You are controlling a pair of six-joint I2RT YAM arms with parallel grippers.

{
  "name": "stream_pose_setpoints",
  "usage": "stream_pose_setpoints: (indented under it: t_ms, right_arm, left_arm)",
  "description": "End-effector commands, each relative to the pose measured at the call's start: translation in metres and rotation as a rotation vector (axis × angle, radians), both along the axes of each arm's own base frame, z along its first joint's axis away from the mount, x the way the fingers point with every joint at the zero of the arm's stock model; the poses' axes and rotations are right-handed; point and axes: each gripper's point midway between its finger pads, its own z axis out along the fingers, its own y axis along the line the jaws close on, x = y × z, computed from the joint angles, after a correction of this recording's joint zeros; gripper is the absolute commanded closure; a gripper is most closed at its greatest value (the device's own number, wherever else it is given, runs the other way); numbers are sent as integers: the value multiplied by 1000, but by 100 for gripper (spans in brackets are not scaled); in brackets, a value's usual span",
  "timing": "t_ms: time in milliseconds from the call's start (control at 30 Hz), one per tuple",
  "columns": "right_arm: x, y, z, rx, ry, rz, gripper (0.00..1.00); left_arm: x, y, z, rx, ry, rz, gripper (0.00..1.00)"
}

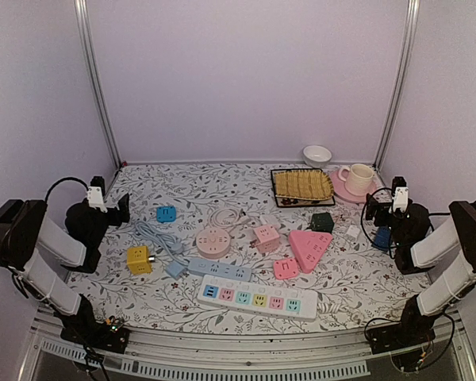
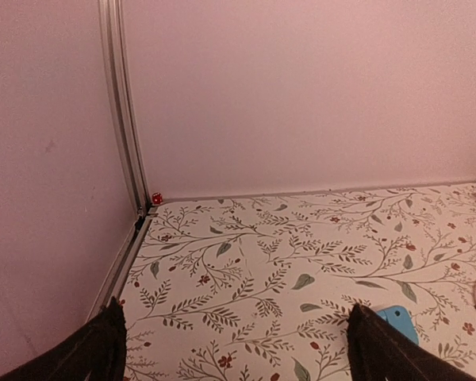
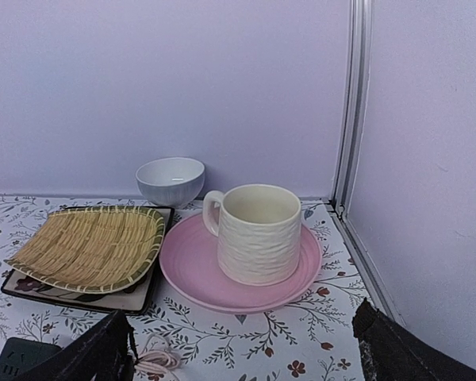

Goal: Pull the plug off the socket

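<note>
Left tool (image 1: 120, 209) spread wide | yellow socket (image 1: 139, 259) nearby, untouched

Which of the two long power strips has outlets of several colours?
The white strip at the very front; the shorter light blue strip behind it is one colour.

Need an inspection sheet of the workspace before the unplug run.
Surface: floral-print table, flat, no spills seen.
Job's things: yellow cube socket, round pink socket, blue strip, white strip; which carries the plug cannot be told.
Clutter: cup upright on pink saucer, white bowl, woven tray, all far right.
Grippers: left gripper and right gripper both open, holding nothing.
Cables: white cable coiled behind round pink socket; pale blue cable beside yellow cube socket.
Surroundings: plain walls, metal corner posts.
</note>
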Motion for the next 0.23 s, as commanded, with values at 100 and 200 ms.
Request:
stream_pose_setpoints:
  t_ms: [100,200]
  right_arm:
    - [4,-1,1,9,-3,3,1]
    - [4,-1,2,9,-7,3,1]
  left_arm:
    - [4,-2,2,15,-5,-8,3]
    - [4,-2,2,16,-6,-10,3]
